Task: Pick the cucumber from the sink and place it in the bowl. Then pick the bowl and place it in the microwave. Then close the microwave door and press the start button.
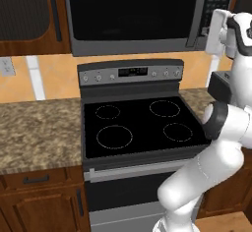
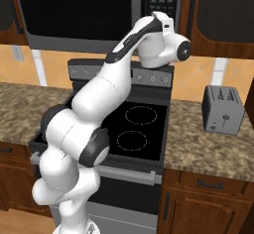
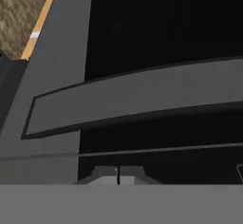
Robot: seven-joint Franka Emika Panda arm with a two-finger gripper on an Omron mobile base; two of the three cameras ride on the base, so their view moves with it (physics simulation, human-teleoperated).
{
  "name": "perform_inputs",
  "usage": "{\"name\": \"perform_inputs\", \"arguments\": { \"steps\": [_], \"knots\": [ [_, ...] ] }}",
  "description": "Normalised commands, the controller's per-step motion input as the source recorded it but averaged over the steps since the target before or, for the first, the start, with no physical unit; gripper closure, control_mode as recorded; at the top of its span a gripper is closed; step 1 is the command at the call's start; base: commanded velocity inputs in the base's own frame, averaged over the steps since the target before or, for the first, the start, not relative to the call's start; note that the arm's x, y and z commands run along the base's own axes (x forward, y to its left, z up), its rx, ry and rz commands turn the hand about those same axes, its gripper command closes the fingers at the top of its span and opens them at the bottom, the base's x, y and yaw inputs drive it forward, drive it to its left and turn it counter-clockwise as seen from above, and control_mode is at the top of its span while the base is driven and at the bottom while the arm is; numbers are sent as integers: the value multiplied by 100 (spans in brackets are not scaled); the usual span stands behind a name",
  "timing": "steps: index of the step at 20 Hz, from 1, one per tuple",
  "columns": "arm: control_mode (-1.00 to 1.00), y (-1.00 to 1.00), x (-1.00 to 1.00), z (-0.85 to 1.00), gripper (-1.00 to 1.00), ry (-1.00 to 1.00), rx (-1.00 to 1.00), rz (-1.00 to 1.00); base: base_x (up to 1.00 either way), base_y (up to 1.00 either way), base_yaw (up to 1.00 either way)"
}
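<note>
Black glass of the microwave door (image 1: 130,14) looks shut flush against its steel frame in both base views, so you can judge the task to be at its last step, the start button. Your hand is raised at the microwave's (image 2: 99,10) right end, close to the long vertical bar handle (image 1: 196,14); in the hand view that handle (image 3: 137,102) runs as a grey bar across the frame, lying just ahead of the jaws (image 3: 118,174). Jaws are pinched fully together with nothing between them, a fair shape for poking a key. Keypad panel (image 1: 218,0) sits just past the handle, on the side away from the door glass, so the coming move is a short shift off the handle's long axis toward that panel, then a push straight in. Cucumber and bowl are presumably inside; you cannot confirm through the dark glass. Toaster (image 2: 223,109) stands on the bench (image 2: 208,144), well apart from the work.
</note>
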Motion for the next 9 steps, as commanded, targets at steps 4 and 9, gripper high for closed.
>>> {"name": "perform_inputs", "arguments": {
  "steps": [4,9],
  "knots": [
    [-100,-17,-75,-24,100,-2,4,-5,0,0,0],
    [-100,0,-100,-65,100,-11,0,-12,0,0,0]
  ]
}}
